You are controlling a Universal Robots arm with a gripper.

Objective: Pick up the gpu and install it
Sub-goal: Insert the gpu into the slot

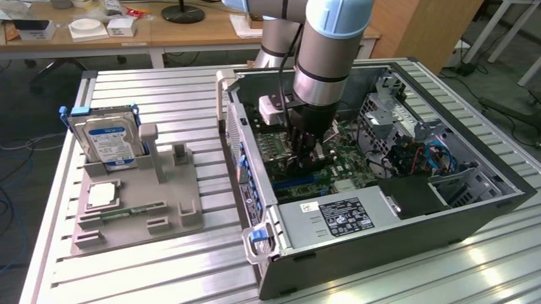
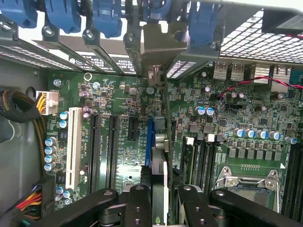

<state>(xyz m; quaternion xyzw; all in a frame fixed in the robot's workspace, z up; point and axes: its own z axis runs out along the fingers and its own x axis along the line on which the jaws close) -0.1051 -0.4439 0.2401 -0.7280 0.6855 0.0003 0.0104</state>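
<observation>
Peering down into the open case (image 1: 381, 253), I see the gripper (image 2: 158, 205) sunk well inside it, its two dark fingers (image 2: 138, 203) pinching the gpu (image 2: 161, 156) between them. The jaws are mostly closed, pressed against the card's two flat faces, so the card stands on edge and shows as a thin line.

From the jaws the card's long axis runs straight ahead, away from the wrist and toward the case's rear wall. It is not beside the fingers or below them. It sits in the gap between them and reaches well beyond their tips.

Just beside that edge, and parallel to it, lies the blue slot (image 2: 149, 137) on the board (image 2: 118, 94). In my judgement this alignment is what seating the card depends on. The two lines look close to matched, but I cannot tell whether the card's edge is touching the slot or hanging just above it.

Farther along the same line, the silver bracket (image 2: 163, 45) at the card's far end is up against the row of rear openings, among the blue clips.

Outside the case, toward the exterior view's left, the grey tray (image 1: 169, 209) holds the hard drive (image 1: 106, 140) upright and the memory stick (image 1: 133, 211) on its long edge.
</observation>
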